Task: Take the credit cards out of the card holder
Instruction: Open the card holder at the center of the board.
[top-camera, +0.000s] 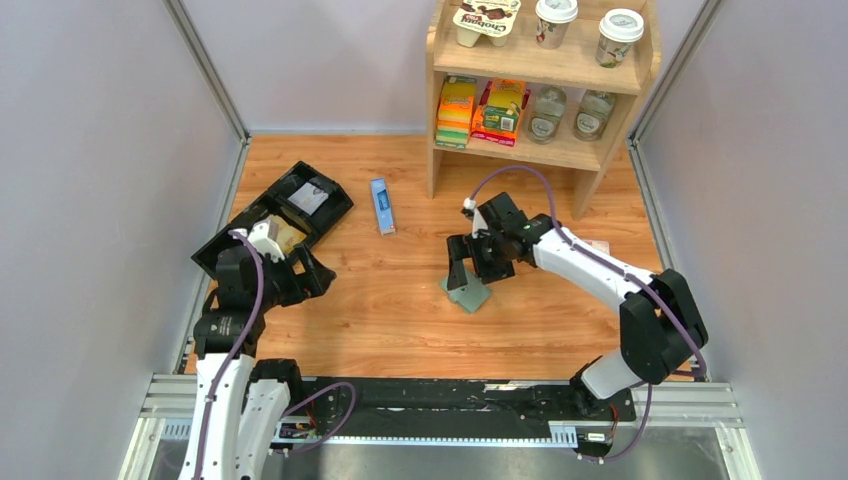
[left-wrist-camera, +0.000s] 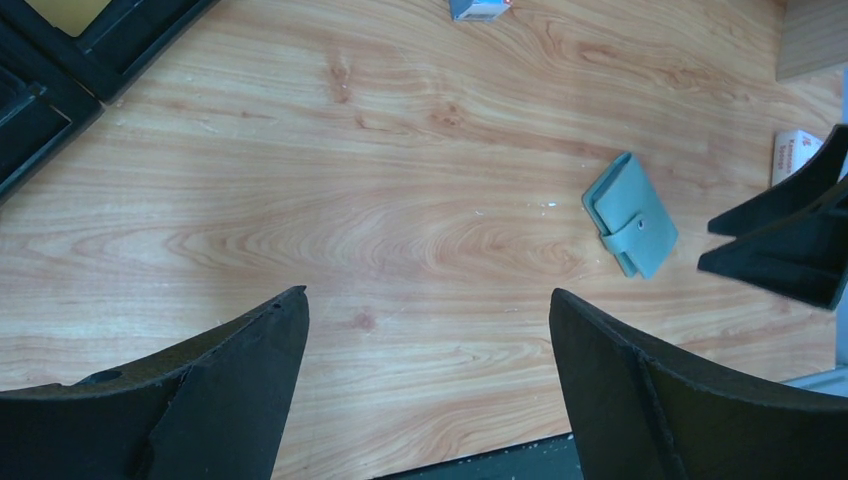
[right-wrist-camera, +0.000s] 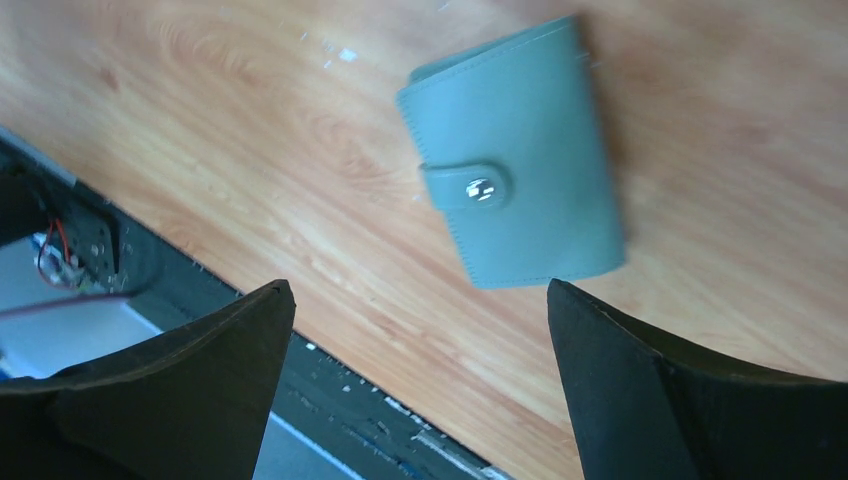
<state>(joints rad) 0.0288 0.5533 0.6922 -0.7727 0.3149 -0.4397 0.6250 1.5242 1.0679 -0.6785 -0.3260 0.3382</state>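
Note:
The card holder (right-wrist-camera: 530, 120) is a small grey-green wallet, lying shut on the wooden table with its snap tab fastened. In the top view the card holder (top-camera: 470, 296) sits just below my right gripper (top-camera: 462, 268), which hovers over it open and empty. In the right wrist view the right gripper (right-wrist-camera: 420, 286) frames bare wood just short of the holder. My left gripper (top-camera: 312, 272) is open and empty at the left, well away from the card holder (left-wrist-camera: 632, 213). A flat golden-tan card (top-camera: 291, 237) lies in the black tray (top-camera: 262, 205). Any credit cards inside the holder are hidden.
A narrow blue box (top-camera: 382, 205) lies between the tray and a wooden shelf (top-camera: 540, 70) holding cups, jars and packets at the back. A small white box (top-camera: 597, 245) lies just behind the right arm. The black base rail (top-camera: 440, 400) runs along the near edge.

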